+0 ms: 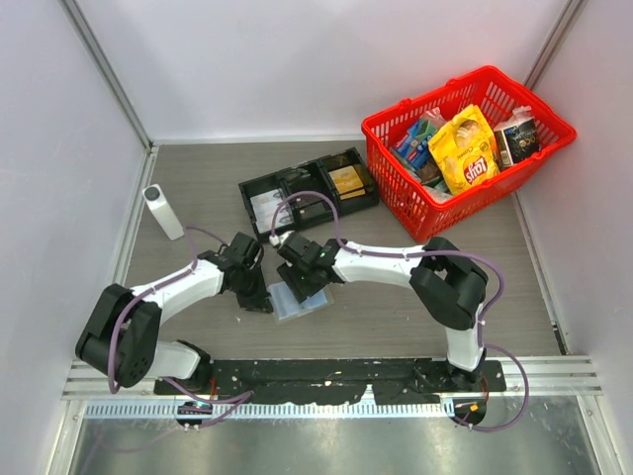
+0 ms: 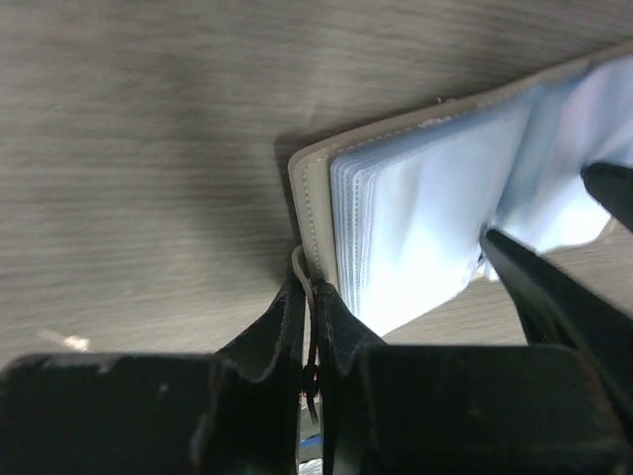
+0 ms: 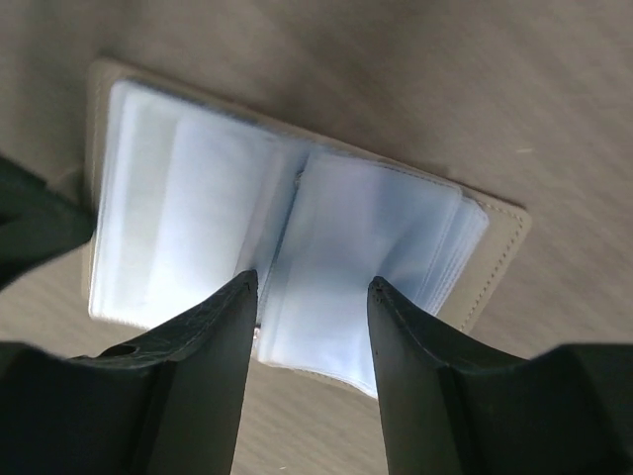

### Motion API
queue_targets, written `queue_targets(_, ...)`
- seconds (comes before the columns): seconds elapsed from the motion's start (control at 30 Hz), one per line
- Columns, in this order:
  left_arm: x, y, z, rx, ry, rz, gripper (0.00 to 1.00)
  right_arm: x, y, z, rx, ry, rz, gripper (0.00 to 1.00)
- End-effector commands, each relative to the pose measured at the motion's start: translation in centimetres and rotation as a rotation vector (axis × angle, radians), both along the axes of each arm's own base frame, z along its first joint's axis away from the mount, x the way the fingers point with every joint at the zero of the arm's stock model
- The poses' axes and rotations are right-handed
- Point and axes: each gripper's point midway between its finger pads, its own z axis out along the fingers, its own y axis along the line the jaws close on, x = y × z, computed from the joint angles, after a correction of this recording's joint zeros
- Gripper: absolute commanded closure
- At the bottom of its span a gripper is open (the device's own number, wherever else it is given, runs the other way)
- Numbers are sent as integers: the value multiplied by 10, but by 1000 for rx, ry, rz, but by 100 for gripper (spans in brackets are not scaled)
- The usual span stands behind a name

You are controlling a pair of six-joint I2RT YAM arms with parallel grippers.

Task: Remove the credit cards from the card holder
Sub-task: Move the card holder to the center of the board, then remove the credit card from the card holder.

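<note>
– Looking down from above, where is the card holder [image 1: 297,307]?
– It lies open like a small book on the grey table [image 1: 415,317], near the front edge, between the two grippers. Its grey cover faces down, and pale blue-white plastic sleeves [image 3: 198,218] face up.
– What about the left gripper [image 2: 310,292]?
– Its jaws are pressed together at the holder's left edge, pinching a thin grey strip of the cover.
– And the right gripper [image 3: 312,297]?
– Its two black fingers stand apart, low over the sleeves, one on each side of the centre fold. I cannot tell whether they touch the plastic.
– Can you see the credit cards?
– Not separately. The sleeves are glossy and blurred.
– Anything else?
– A black compartmented tray [image 1: 262,188] sits behind the holder. A red basket [image 1: 445,213] of snack packets stands at the far right.
</note>
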Motion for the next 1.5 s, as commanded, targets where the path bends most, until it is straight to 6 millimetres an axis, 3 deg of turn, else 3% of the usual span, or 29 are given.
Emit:
queue_targets(0.0, 32, -38, 11, -170, -94, -9, 91, 38, -44, -14, -102, -51, -122, 47)
queue_targets(0.17, 37, -47, 11, -215, -94, 6, 92, 51, -40, 22, -46, -125, -121, 40)
queue_targets(0.3, 35, -44, 4, -199, -84, 13, 92, 42, -22, 48, 38, -166, -83, 35)
queue_targets(0.4, 34, -44, 1, -192, -73, 9, 92, 35, -5, 55, 87, -183, -57, 34)
queue_targets(0.53, 32, -42, -1, -188, -71, 7, 93, 34, 6, 51, 100, -184, -57, 32)
queue_targets(0.9, 28, -41, -5, -183, -60, 11, 95, 36, 5, 23, 28, -209, -84, 29)
queue_targets(1.17, 27, -40, -6, -189, -59, 18, 95, 28, 13, 29, 93, -194, -107, 26)
queue_targets(1.47, 22, -38, -5, -185, -58, 15, 96, 39, -8, 16, 7, -253, -169, 26)
